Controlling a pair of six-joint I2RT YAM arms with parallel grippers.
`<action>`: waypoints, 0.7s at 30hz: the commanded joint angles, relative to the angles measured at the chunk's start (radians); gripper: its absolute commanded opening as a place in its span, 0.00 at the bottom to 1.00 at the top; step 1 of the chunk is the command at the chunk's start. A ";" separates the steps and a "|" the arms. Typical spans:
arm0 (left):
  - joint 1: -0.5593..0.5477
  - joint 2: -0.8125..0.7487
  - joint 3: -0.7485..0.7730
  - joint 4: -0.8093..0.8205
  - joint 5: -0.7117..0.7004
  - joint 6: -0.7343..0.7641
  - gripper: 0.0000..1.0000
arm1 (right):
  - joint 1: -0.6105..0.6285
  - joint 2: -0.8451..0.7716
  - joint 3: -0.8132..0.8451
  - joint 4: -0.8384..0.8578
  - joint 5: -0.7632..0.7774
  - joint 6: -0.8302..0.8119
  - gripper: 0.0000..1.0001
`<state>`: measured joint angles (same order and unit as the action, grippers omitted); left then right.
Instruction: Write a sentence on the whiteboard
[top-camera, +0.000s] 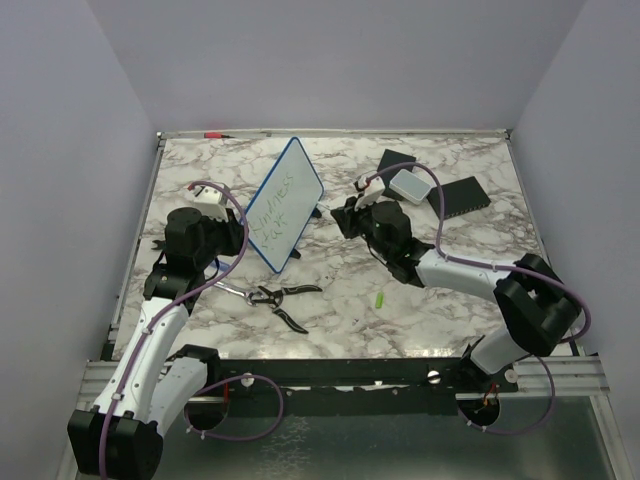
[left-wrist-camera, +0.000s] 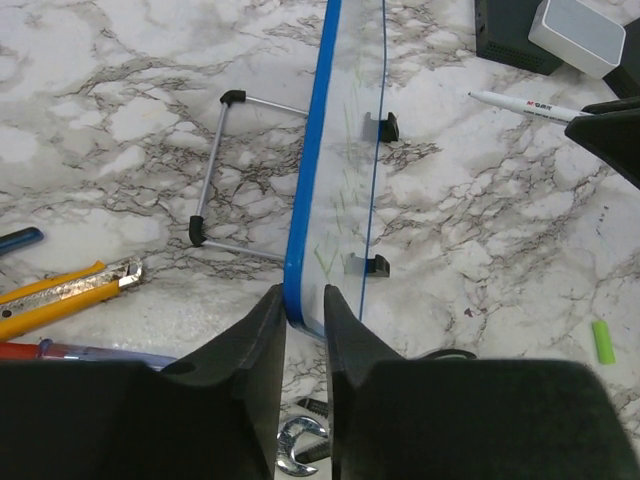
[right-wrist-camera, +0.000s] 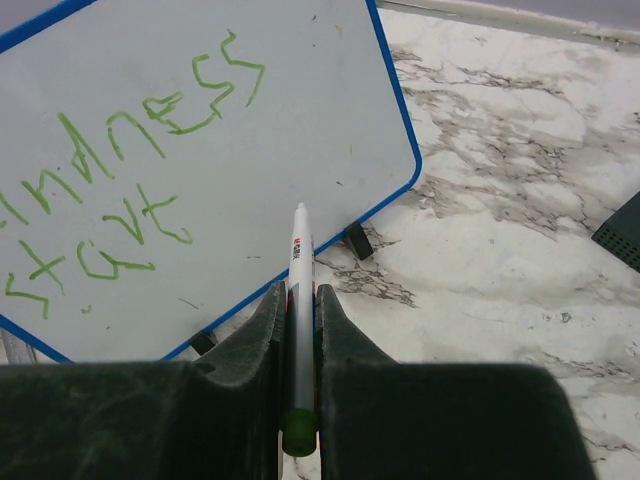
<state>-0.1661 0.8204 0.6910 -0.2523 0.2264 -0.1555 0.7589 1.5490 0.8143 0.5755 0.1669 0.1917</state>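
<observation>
The whiteboard (top-camera: 285, 203) stands tilted on its edge, left of centre; it has a blue frame. In the left wrist view it shows edge-on (left-wrist-camera: 305, 200). My left gripper (top-camera: 243, 238) (left-wrist-camera: 305, 308) is shut on its upper near corner. The sentence (right-wrist-camera: 130, 130) is in green, two lines reading about "Kindness" and "start". My right gripper (top-camera: 350, 215) (right-wrist-camera: 300, 300) is shut on a white marker (right-wrist-camera: 301, 270) with a green end. The marker points at the board's lower right part. In the left wrist view the marker (left-wrist-camera: 525, 105) tip is a short way off the board.
Black-handled pliers (top-camera: 280, 297) and a green cap (top-camera: 379, 299) lie near the front. Two black pads (top-camera: 465, 195) and a white box (top-camera: 411, 183) lie at the back right. A yellow utility knife (left-wrist-camera: 60, 295), a wire stand (left-wrist-camera: 215, 175) and a wrench (left-wrist-camera: 295, 445) lie by the left gripper.
</observation>
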 joint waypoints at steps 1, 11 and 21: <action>-0.004 -0.005 -0.003 -0.021 -0.035 0.007 0.27 | -0.012 -0.056 -0.015 -0.054 -0.026 0.006 0.01; -0.004 -0.036 -0.004 -0.048 -0.061 0.007 0.50 | -0.015 -0.146 -0.075 -0.080 0.017 -0.002 0.01; -0.012 -0.056 0.205 -0.165 -0.200 0.049 0.78 | -0.016 -0.293 -0.083 -0.215 0.132 -0.026 0.01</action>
<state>-0.1665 0.7574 0.7418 -0.3660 0.1158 -0.1349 0.7502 1.3251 0.7372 0.4419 0.2157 0.1837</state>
